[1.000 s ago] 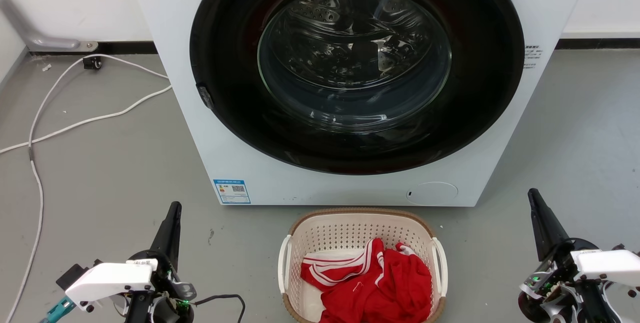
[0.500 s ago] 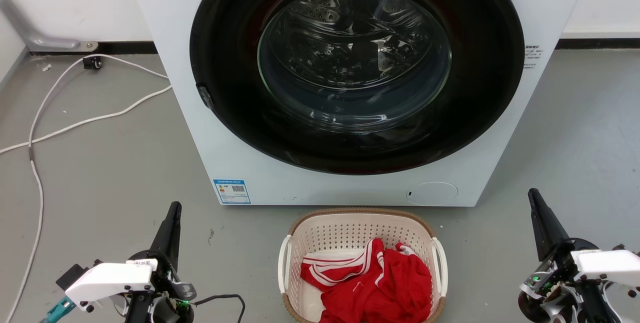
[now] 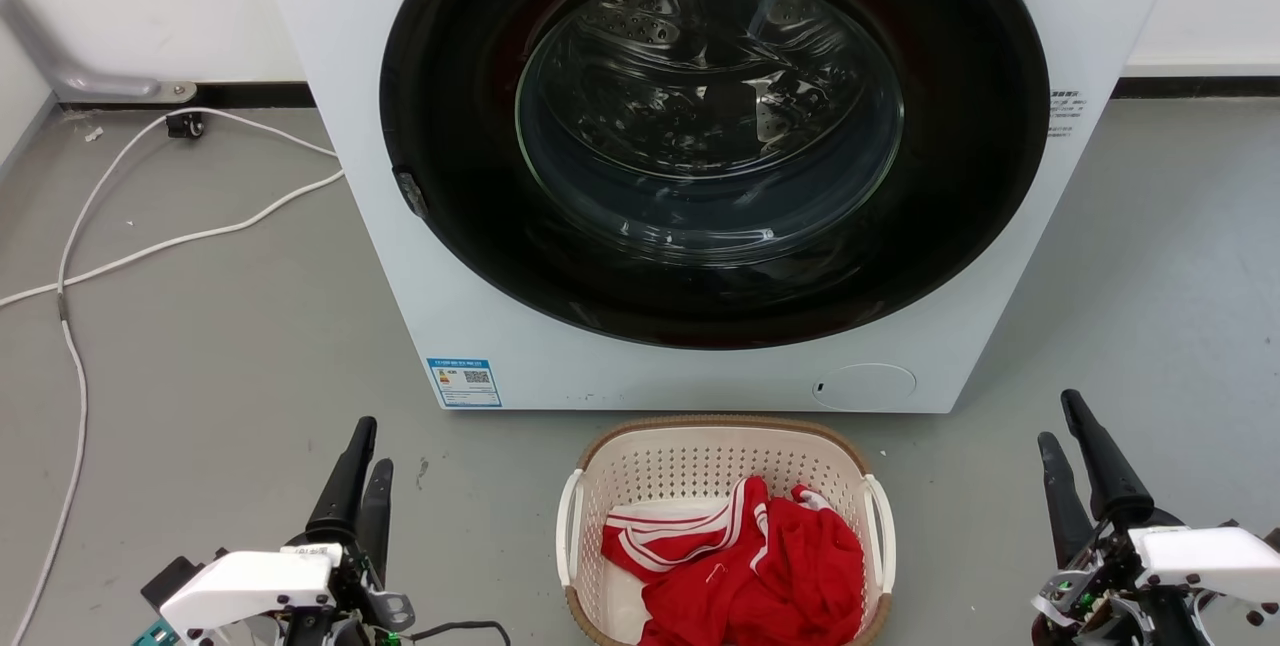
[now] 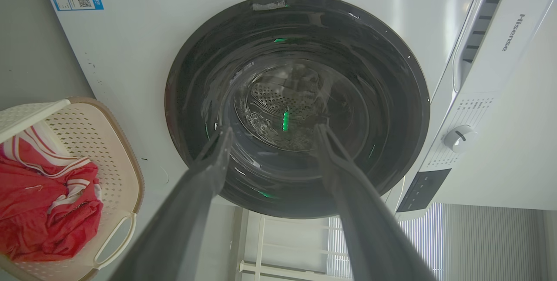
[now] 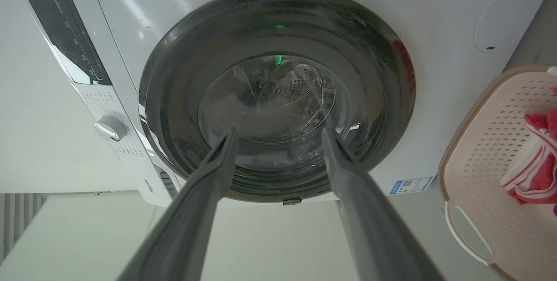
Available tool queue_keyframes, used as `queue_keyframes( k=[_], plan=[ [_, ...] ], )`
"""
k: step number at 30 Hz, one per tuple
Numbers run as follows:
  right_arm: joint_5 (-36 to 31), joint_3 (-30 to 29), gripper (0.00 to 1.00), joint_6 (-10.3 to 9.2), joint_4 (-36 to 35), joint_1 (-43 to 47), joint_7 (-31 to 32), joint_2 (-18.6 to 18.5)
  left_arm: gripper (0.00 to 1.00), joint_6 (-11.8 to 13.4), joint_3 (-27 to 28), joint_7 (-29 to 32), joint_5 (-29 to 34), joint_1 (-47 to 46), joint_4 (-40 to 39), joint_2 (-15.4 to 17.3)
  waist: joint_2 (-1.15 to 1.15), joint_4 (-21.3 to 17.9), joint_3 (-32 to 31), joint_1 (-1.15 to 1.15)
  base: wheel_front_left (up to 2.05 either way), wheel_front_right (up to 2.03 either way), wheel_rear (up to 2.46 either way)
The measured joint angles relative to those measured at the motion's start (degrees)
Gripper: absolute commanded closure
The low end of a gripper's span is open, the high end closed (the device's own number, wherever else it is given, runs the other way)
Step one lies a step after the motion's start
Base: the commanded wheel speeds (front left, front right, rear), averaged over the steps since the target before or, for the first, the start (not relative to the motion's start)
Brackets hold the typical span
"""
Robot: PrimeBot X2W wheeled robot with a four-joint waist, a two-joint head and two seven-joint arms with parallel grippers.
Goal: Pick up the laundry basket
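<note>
The laundry basket [image 3: 720,423] is cream-white and perforated with a brown rim. It stands on the floor just before the washing machine [image 3: 350,176] and holds a red garment with white stripes [image 3: 750,576]. White loop handles [image 3: 568,526] sit on its left and right sides. My left gripper [image 3: 372,448] is open, on the basket's left and well apart from it. My right gripper [image 3: 1058,418] is open too, off to the basket's right. In the left wrist view the open left gripper [image 4: 273,129] points at the drum door, with the basket [image 4: 109,142] at the left edge. The right wrist view has the right gripper [image 5: 278,131] open and the basket [image 5: 478,142] at the right.
The washing machine's round glass door [image 3: 710,116] is shut and rises right behind the basket. A white cable [image 3: 150,246] trails over the grey floor [image 3: 220,346] at the left. Bare floor lies between each gripper and the basket.
Both grippers have dropped slightly in the head view and turned at the wrist. Each now shows two fingers apart where one showed before. The basket has not moved.
</note>
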Motion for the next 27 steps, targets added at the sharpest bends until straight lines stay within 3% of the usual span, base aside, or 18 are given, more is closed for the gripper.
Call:
queue_keyframes(
  k=[12,27],
  plan=[
    [-7.32,1.99,0.0,0.0,-1.37,-0.05,-3.56,-1.07,0.0,0.0,-2.71,-3.28,6.62,-1.07,-1.54,-0.02,0.0,0.11,-0.02,0.0,0.0,0.0,0.0],
    [-32.64,2.49,0.0,0.0,-4.24,-0.2,-6.92,-1.18,0.0,-0.01,-6.04,-6.54,27.96,-1.86,-3.94,-0.07,0.0,0.2,-0.04,0.0,0.0,0.0,0.0]
  ],
)
